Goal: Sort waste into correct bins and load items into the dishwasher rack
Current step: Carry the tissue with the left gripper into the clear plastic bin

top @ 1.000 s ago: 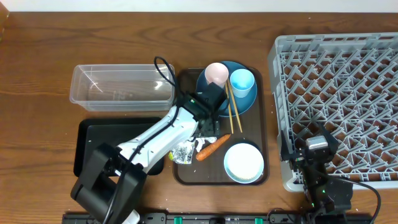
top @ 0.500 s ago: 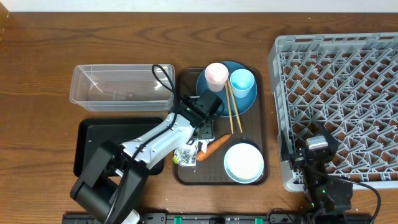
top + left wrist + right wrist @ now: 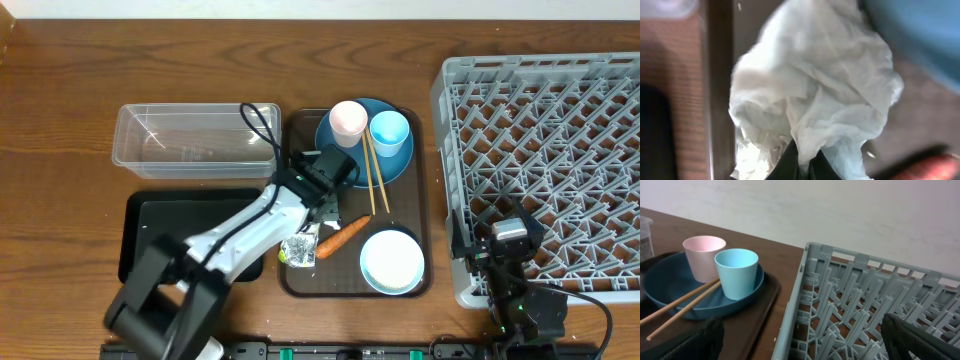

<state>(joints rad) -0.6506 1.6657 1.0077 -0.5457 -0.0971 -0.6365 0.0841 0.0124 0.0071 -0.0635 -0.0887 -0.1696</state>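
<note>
Waste sorting, opening stage: clear tub (image 3: 195,140), black tray (image 3: 150,225) and dishwasher rack (image 3: 560,130) all empty.
Left tool (image 3: 801,161) clamped shut on crumpled white paper (image 3: 815,90) over serving tray (image 3: 421,200); right tool (image 3: 500,222) gaping, empty, by rack; foil wrapper (image 3: 297,248), carrot (image 3: 342,235), plate (image 3: 398,166), bowl (image 3: 391,260) yet to go.

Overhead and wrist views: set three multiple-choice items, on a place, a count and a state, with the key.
1. Where do the thin wooden chopsticks lie? A in the grey lattice rack; B partly on the large dark blue plate; C in the clear plastic tub.
2. How many cups stand on that plate? A one; B two; C three.
3. The left end effector is: A open above the small orange carrot; B out of view; C shut on crumpled white paper.
Key: 1 B, they cross the plate's rim; 2 B, a pale pink cup and a light blue cup; 3 C, the left wrist view shows it pinching the paper.
</note>
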